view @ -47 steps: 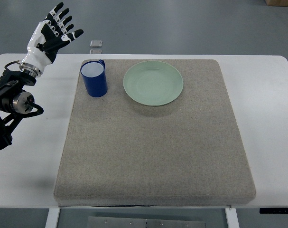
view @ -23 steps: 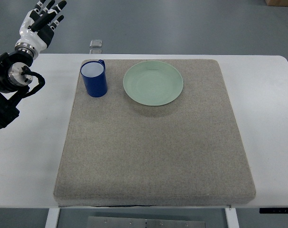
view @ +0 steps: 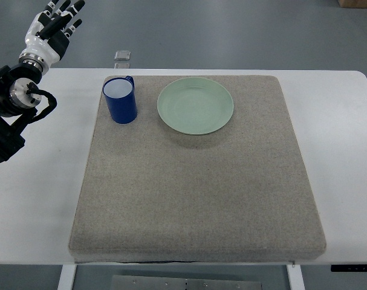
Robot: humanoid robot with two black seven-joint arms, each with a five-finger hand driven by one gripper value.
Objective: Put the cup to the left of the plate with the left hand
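Item: blue cup (view: 120, 100), upright on the grey mat (view: 195, 199), just beside the left rim of the green plate (view: 195, 105), not touching it.
Status: you may judge the placement done; the cup stands free, nothing grips it.
Left hand (view: 49, 29): raised at the far left corner, well apart from the cup, fingers (view: 67, 9) extended and empty.
Right hand: not visible.
Remaining: nothing evident beyond parking the arm clear of the white tabletop (view: 44, 175).
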